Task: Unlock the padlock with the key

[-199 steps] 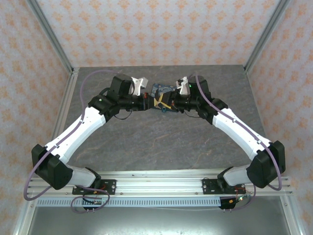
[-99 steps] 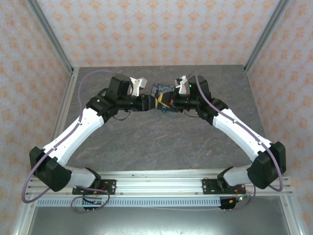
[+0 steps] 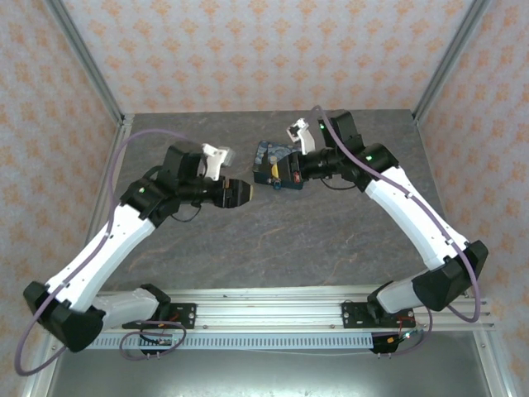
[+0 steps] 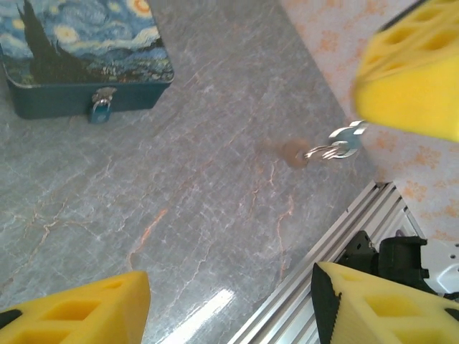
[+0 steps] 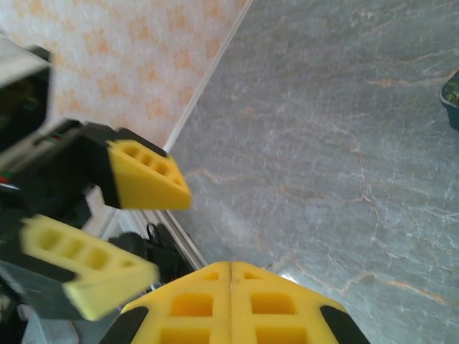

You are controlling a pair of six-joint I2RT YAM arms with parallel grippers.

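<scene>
On the far middle of the bench, the padlock hangs at the front clasp of the painted tin.

Watching from my remote station, I see the tiny teal lock against the tin's dark front wall, too small for me to tell whether its shackle is closed. The tin lies flat on the grey stone surface. The key, on its ring, juts from the tip of the right end effector, whose yellow fingers are pressed together on it, in the air above the tin. The left end effector stands moderately wide and empty, clear of the tin on its left, its fingers pointing toward the right one.
</scene>
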